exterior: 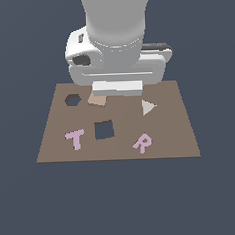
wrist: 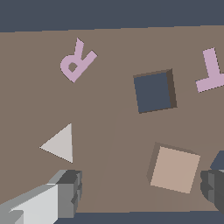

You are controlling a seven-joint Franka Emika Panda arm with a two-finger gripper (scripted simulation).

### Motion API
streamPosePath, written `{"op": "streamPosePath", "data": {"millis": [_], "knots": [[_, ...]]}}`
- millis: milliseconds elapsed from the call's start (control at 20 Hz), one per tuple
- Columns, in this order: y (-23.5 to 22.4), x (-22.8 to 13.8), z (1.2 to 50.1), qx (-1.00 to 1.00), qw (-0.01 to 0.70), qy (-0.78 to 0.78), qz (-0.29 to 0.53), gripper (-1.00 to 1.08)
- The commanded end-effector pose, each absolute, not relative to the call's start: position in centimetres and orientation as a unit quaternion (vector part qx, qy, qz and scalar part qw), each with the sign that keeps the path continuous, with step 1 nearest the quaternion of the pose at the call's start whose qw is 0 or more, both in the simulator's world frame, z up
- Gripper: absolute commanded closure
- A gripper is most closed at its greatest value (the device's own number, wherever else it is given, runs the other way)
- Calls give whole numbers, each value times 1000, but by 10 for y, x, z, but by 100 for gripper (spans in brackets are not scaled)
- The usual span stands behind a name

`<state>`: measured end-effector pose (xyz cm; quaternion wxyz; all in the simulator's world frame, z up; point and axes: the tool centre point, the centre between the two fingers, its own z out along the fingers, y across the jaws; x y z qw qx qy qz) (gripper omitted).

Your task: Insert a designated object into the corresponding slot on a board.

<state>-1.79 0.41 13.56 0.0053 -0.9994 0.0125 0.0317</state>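
Jaws are seen spread wide, clamped on nothing. One finger (wrist: 65, 190) is seen beside the white triangle (wrist: 60, 144); the other finger (wrist: 213, 186) lies past the square block (wrist: 175, 169). The block rests flat on the board (wrist: 109, 113), between the jaws but nearer the second finger, untouched. The square slot (wrist: 153, 92) lies ahead of the jaws. The block is judged light, rigid and thin; a grip across two opposite flat edges is advised, kept low.

Board (exterior: 172, 132): matt brown, smooth, untextured. Square block (wrist: 174, 169): matt peach-tan, flat-shaded. Arm housing (exterior: 116, 23): smooth white with a soft sheen, like moulded plastic.
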Motion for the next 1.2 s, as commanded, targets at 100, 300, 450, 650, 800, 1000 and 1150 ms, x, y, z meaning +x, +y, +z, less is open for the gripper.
{"op": "streamPosePath", "data": {"millis": [100,300,450,650,800,1000,1150], "knots": [[3,-18,135,-999,5,13,31,-92],[-2,-21,130,-999,5,21,29,-92],[-8,-25,122,-999,4,31,26,-92],[-22,-34,107,-998,3,52,21,-92],[-34,-42,92,-997,2,72,15,-92],[-50,-53,73,-995,0,97,8,-92],[-58,-60,62,-994,0,111,4,-92]]}}
